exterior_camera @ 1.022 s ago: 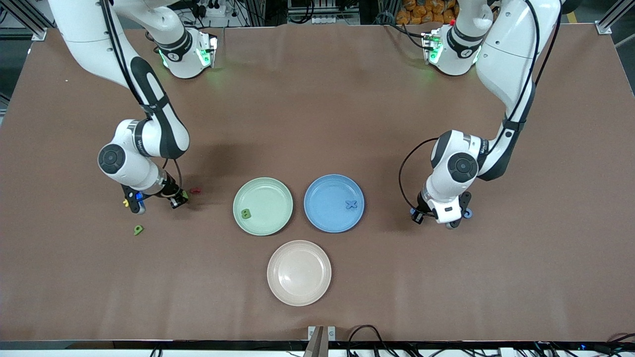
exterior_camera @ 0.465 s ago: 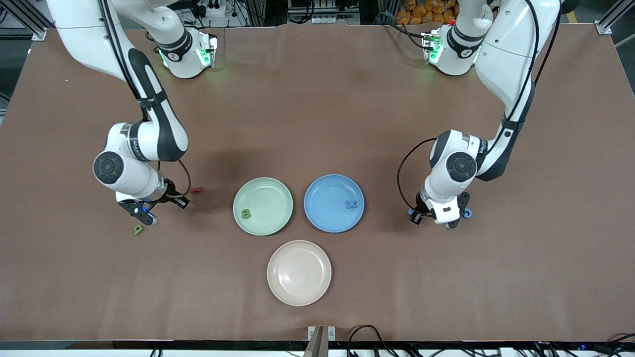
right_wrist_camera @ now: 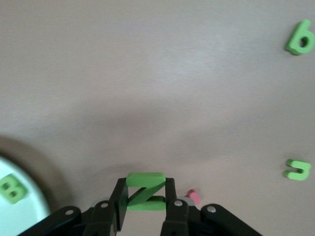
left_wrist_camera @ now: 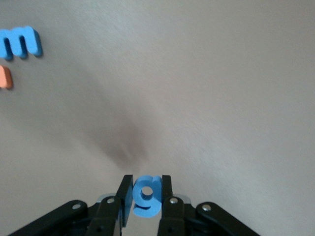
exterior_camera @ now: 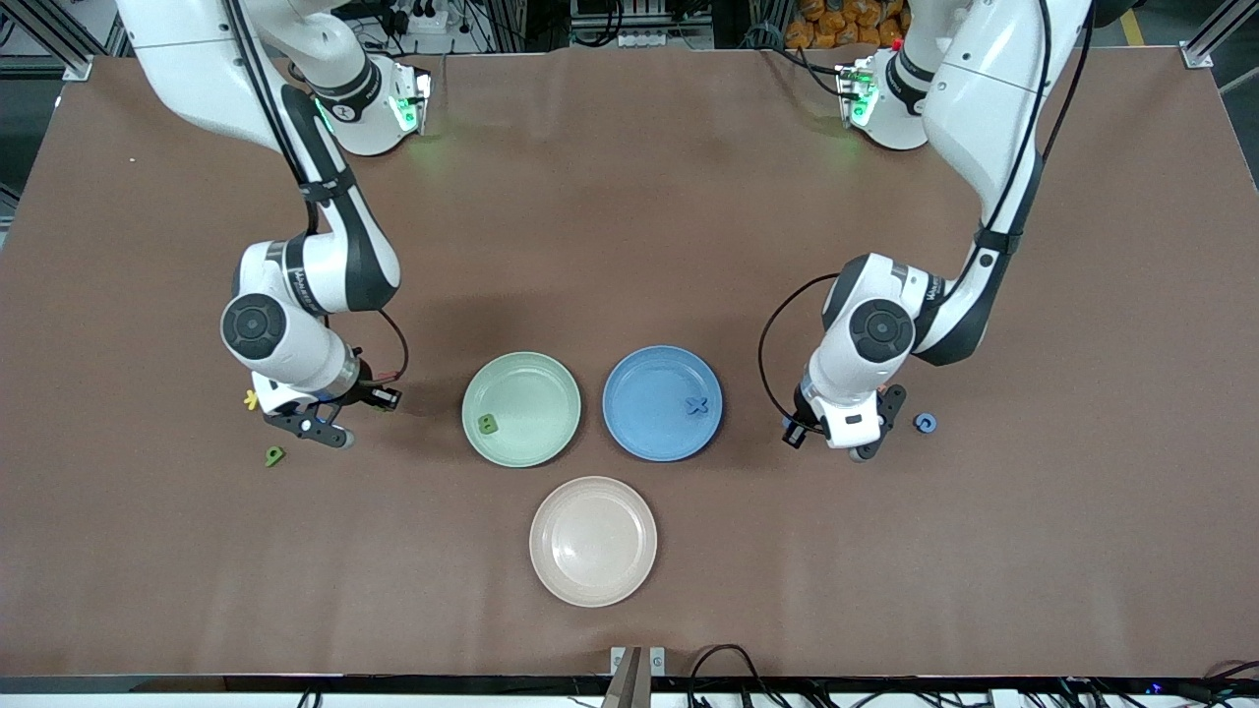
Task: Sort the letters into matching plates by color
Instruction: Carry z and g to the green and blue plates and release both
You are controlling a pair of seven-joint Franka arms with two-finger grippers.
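Observation:
The mint green plate [exterior_camera: 536,379] holds a green B [exterior_camera: 487,424]. Beside it, the blue plate [exterior_camera: 644,393] holds a blue X [exterior_camera: 697,405]. My left gripper [left_wrist_camera: 146,191] is shut on a blue letter g [left_wrist_camera: 147,196] and hangs over the table [exterior_camera: 854,442] between the blue plate and a blue ring-shaped letter [exterior_camera: 925,423]. My right gripper [right_wrist_camera: 145,191] is shut on a green Z [right_wrist_camera: 145,192], over the table [exterior_camera: 320,430] toward the right arm's end from the green plate [right_wrist_camera: 27,216].
A cream plate [exterior_camera: 593,570] lies nearer the front camera than the two coloured plates. A yellow letter [exterior_camera: 252,399] and a green letter [exterior_camera: 274,455] lie by the right gripper. A blue m [left_wrist_camera: 19,43] and an orange piece [left_wrist_camera: 5,77] show in the left wrist view.
The right arm has swung toward the green plate and now partly hides the red letter. The left arm has shifted toward the blue plate, uncovering the blue ring-shaped letter.

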